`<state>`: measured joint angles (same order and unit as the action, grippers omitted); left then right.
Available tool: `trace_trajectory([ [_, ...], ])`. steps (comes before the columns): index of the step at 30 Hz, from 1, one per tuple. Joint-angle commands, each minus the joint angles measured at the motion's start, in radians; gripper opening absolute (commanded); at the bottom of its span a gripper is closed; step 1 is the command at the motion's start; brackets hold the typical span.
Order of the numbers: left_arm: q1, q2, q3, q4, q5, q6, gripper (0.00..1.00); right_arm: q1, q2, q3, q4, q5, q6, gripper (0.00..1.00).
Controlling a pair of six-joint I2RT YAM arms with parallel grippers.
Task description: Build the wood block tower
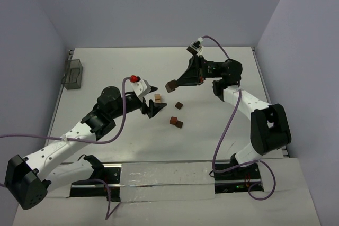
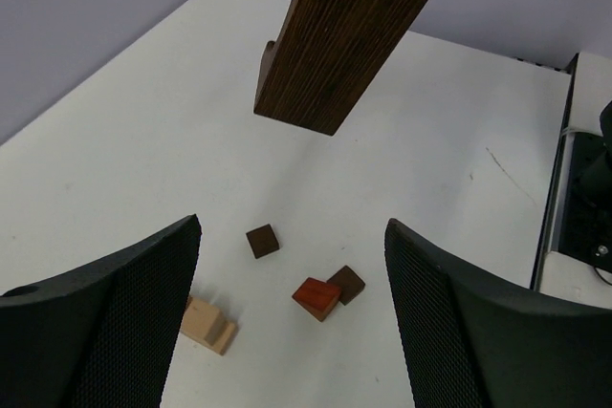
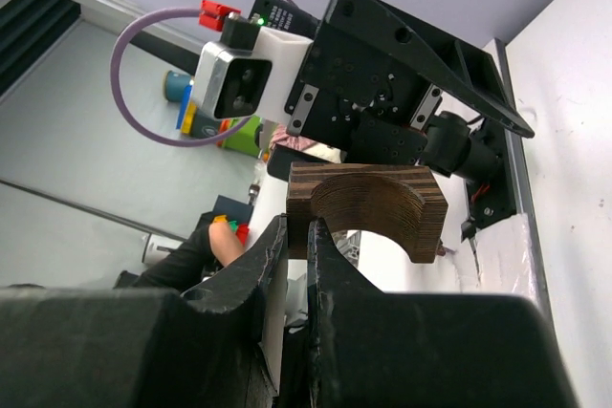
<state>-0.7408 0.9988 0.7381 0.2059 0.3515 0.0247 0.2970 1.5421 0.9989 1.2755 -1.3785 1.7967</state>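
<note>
Matt plywood arch block (image 3: pixel 368 200); fingers (image 2: pixel 115 312) prob. dimpled plastic

— Bearing surface?
— A white table (image 1: pixel 122 62), matte.
— Items resting directly on it?
— Tan blocks (image 1: pixel 158 98) mid-table, with a dark brown cube (image 1: pixel 179 105) near them. Closer in, a reddish block (image 1: pixel 173 120) touches another dark block (image 1: pixel 179 124). A greyish see-through box (image 1: pixel 73 73) sits far left.

My left arm (image 1: pixel 69 140) stretches from its base up and to the right, forearm nearly level. The left claw (image 1: pixel 153 109) points almost level, its fingers (image 2: pixel 124 322) spread wide with nothing between them. My right arm (image 1: pixel 242 103) climbs from its base, folds at the far elbow and reaches left. The right claw (image 1: pixel 177 83) hangs aloft, jaws pinched tight on one end of a dark block (image 3: pixel 368 207).
</note>
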Motion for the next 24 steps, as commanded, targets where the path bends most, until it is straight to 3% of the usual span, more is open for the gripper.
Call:
trace_trajectory([
  [1,-0.017,0.014,0.062,0.093,0.004,0.093,0.84,0.008,-0.003,0.023,0.111,0.004,0.021,0.0],
  [17,-0.071,0.046,0.161,0.11,0.007,0.121,0.86,0.031,0.004,0.017,0.113,-0.004,0.02,0.0],
  [24,-0.088,0.059,0.178,0.113,0.001,0.14,0.77,0.047,0.007,0.021,0.113,-0.005,0.021,0.0],
])
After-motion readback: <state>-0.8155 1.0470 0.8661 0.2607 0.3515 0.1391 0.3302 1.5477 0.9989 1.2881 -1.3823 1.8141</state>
